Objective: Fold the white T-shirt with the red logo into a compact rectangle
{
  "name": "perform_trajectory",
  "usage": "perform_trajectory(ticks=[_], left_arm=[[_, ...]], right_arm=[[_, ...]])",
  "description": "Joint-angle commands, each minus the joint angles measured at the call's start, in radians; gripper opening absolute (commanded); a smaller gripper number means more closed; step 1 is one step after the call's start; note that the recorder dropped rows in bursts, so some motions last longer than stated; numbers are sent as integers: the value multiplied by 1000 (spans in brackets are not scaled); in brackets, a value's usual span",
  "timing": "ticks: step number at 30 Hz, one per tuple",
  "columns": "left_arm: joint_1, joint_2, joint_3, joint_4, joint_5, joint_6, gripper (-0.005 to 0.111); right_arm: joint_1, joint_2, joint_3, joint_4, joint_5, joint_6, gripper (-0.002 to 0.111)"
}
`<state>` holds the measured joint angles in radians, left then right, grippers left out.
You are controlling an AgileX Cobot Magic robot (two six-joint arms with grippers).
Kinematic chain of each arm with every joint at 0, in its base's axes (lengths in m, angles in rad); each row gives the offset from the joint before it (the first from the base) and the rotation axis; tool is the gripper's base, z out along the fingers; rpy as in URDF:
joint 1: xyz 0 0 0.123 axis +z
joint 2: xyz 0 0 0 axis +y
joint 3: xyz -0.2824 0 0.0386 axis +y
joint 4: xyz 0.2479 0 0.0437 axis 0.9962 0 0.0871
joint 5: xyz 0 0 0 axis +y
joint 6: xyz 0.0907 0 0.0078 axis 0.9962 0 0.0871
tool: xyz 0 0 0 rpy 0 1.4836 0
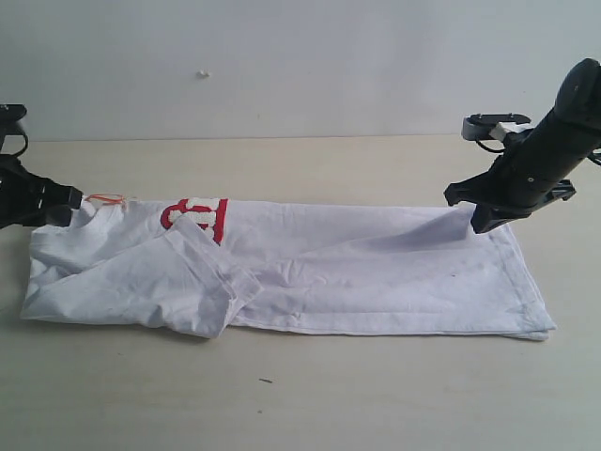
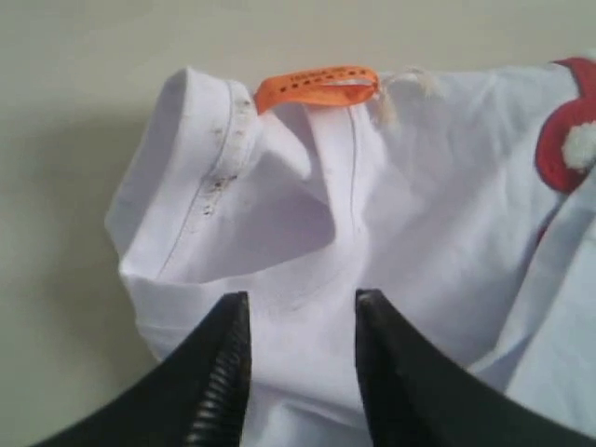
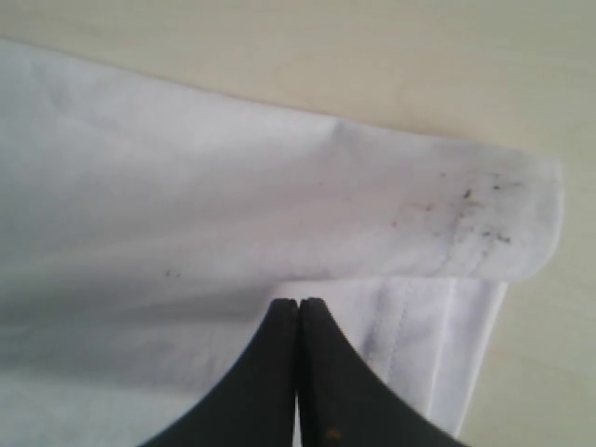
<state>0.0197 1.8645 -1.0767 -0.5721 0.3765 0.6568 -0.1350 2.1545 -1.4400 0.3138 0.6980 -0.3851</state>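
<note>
The white T-shirt (image 1: pixel 357 272) lies in a long folded band across the table, one sleeve (image 1: pixel 202 282) turned over its front. Part of the red logo (image 1: pixel 195 216) shows near the collar. My left gripper (image 1: pixel 68 202) sits at the collar end beside the orange neck tag (image 1: pixel 105 199). In the left wrist view its jaws (image 2: pixel 303 303) stand open over the collar cloth, below the tag (image 2: pixel 317 86) and well to the left of the logo (image 2: pixel 559 149). My right gripper (image 1: pixel 474 211) is shut on the shirt's far hem corner, which rises in a tent to it. Its tips (image 3: pixel 298 303) press together against the folded cloth (image 3: pixel 279 205).
The pale wooden table (image 1: pixel 300 404) runs on in front of and behind the shirt, up to a plain wall at the back. A small dark speck (image 1: pixel 266 381) lies on the table in front of the shirt.
</note>
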Motion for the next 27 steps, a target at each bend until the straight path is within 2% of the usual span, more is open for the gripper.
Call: perform_trajectory(ticks=[1,8,13,27], left_arm=[[17,27,-8,-24,-15,20,38],[31,76,-9,-73,-5,50,38],[31,105,-47,-197,91,164,38],[31,120,-51,-225,51,212,38]], right_arm=[[-4,-12,5,1,-9,-7,0],[-4,-12,5,1,-6,-7,0],[-4,-12,5,1,-6,-7,0],[-4,-12,5,-3,-5,-7,0]])
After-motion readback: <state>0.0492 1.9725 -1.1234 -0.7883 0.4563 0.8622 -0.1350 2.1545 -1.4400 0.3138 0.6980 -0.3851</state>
